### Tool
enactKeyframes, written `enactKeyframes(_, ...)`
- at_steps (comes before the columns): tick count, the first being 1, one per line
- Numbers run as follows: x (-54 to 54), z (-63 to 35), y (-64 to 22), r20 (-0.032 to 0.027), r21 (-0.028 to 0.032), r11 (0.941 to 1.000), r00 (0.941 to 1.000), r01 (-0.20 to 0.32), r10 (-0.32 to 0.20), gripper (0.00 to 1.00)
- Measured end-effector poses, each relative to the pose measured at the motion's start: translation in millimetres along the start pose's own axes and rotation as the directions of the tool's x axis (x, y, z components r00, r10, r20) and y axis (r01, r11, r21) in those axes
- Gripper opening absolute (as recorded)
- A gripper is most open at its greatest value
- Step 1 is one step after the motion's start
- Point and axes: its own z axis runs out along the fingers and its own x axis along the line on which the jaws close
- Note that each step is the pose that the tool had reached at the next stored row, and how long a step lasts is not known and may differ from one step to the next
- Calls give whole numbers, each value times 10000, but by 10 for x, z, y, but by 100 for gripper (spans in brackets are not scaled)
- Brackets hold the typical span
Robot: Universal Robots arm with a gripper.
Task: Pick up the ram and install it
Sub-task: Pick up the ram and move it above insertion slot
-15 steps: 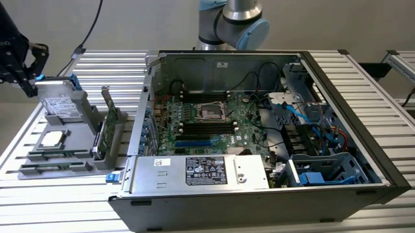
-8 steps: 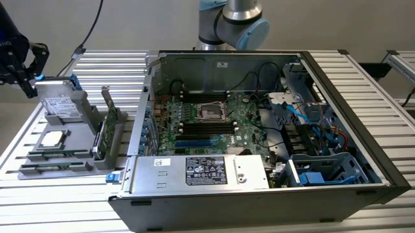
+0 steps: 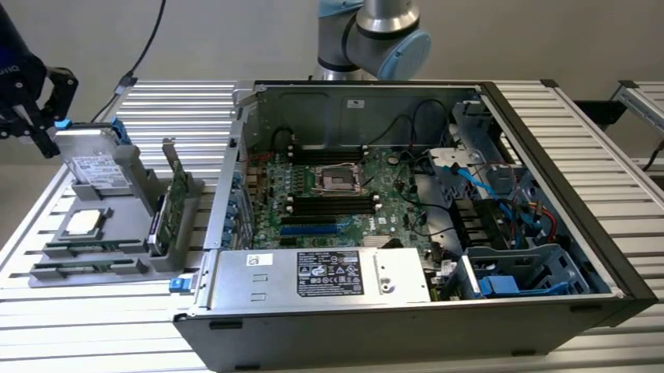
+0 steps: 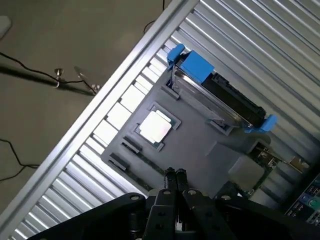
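The ram [image 3: 92, 249] is a thin green stick lying on edge in the front slots of the grey parts holder [image 3: 114, 268], at the exterior view's left. My gripper [image 3: 46, 146] hangs above the holder's back corner, beside the upright hard drive [image 3: 96, 165], well apart from the ram. In the wrist view my gripper [image 4: 175, 176] has its two fingers pressed together with nothing between them, high over the holder [image 4: 195, 150]. The open computer case [image 3: 415, 194] with its green motherboard [image 3: 332, 194] and dark memory slots [image 3: 330, 206] stands in the middle.
On the holder also sit a silver processor [image 3: 87, 221] [image 4: 155, 127], a green expansion card with a metal bracket [image 3: 172, 198] and the hard drive with blue tabs [image 4: 216, 90]. The slatted aluminium table's edge [image 4: 100, 115] runs close by, with cables on the floor beyond it.
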Motion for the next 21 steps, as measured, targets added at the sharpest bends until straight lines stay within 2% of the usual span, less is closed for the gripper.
enactKeyframes(2, 0, 1, 0, -24, 9, 9993, 9993, 365, -365, 10)
enactKeyframes(3, 0, 2, 0, -48, 16, 9973, 9973, 735, -734, 10)
enactKeyframes(6, 0, 2, 0, -84, 24, 9918, 9918, 1275, -1275, 10)
enactKeyframes(11, 0, 2, 0, -147, 36, 9762, 9761, 2169, -2168, 10)
enactKeyframes(16, 0, 2, 0, -211, 42, 9527, 9525, 3039, -3038, 10)
enactKeyframes(21, 0, 2, 0, -275, 42, 9210, 9207, 3896, -3893, 10)
